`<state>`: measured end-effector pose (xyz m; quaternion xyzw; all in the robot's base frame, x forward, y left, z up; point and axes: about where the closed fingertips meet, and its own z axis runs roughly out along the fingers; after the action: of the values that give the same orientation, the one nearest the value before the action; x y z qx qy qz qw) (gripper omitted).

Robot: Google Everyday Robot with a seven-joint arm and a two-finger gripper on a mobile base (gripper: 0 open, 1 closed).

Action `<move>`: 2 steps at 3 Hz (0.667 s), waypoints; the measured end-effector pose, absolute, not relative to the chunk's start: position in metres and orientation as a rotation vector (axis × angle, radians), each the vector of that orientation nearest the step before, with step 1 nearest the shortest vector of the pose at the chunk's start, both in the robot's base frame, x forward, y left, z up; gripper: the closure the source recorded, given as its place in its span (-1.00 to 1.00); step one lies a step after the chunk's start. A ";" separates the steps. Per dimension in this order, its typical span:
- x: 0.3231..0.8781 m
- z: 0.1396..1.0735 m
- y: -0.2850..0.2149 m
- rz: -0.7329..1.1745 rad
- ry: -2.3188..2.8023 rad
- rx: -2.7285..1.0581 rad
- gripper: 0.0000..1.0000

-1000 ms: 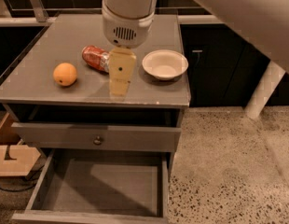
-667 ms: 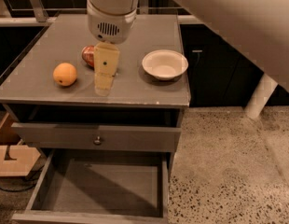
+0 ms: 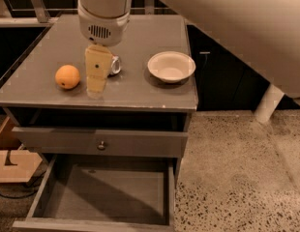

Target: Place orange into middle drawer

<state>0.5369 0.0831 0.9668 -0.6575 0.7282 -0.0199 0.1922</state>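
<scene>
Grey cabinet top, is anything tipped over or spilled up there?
Only the small metal can: it lies on its side, half hidden behind the gripper, which hangs close beside the round orange. The white bowl sits upright, and nothing looks spilled.

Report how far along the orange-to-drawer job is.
Done: the middle drawer stands pulled open, its floor bare. In hand: the gripper hangs over the cabinet top, just right of the orange, which sits there ungrasped. Left: grasp the orange, carry it down and release it in the drawer.
</scene>
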 end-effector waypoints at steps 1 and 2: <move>0.560 0.963 0.127 -0.077 2.038 -1.810 -1.00; 0.560 0.963 0.129 -0.076 2.035 -1.811 -1.00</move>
<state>0.5601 0.1293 0.9632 -0.6501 0.7307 -0.0274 0.2067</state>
